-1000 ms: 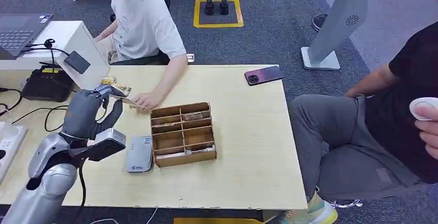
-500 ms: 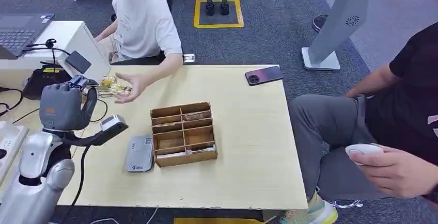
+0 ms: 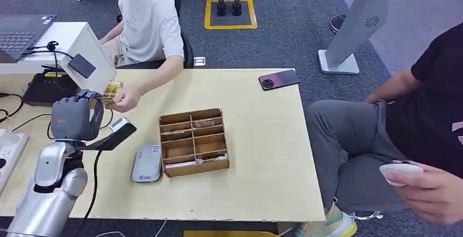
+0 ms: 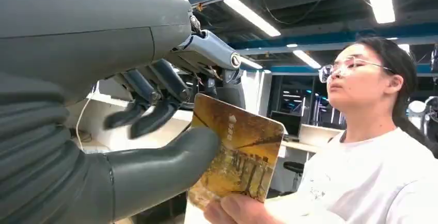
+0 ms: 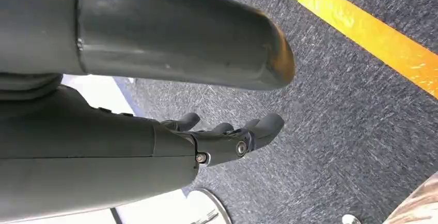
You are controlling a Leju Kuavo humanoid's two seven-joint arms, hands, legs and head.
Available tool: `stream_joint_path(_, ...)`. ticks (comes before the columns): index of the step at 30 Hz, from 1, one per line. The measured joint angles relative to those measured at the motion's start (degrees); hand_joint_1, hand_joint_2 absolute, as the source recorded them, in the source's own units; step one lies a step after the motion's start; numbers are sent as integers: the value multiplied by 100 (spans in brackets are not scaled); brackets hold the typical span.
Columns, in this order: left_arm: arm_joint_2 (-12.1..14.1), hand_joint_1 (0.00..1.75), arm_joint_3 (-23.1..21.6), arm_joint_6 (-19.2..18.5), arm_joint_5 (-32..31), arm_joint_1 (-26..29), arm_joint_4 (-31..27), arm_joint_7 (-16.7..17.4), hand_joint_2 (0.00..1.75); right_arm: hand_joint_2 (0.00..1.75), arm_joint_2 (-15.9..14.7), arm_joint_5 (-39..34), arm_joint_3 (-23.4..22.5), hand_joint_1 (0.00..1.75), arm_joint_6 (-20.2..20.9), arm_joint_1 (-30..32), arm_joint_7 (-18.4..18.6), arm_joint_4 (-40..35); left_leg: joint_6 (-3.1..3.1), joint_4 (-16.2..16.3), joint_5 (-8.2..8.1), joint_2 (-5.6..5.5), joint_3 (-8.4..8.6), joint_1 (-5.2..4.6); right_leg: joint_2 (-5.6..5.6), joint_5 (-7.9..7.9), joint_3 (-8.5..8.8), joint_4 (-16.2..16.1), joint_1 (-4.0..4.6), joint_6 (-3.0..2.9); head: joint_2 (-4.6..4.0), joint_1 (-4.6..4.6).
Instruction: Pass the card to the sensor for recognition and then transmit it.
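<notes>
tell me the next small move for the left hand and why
Probably close the thumb and fingers onto the card. The person's hand is holding it up against the left hand, whose thumb touches the card's edge, while the fingers look spread.

No text, label or number is legible on anything here.

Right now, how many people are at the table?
2. One in a white shirt sits at the far side of the table, holding the card at the left hand. One in black sits at its right end, holding a small white device.
</notes>
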Motion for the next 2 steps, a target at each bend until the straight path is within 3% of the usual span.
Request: stream_joint_path(2,-22,0,11,2,54,0,20,-61,175,0,0,-24,-9,0,0,2,-39,0,0,0,0,0,0,0,-1,0,0,0,0,0,0,0)
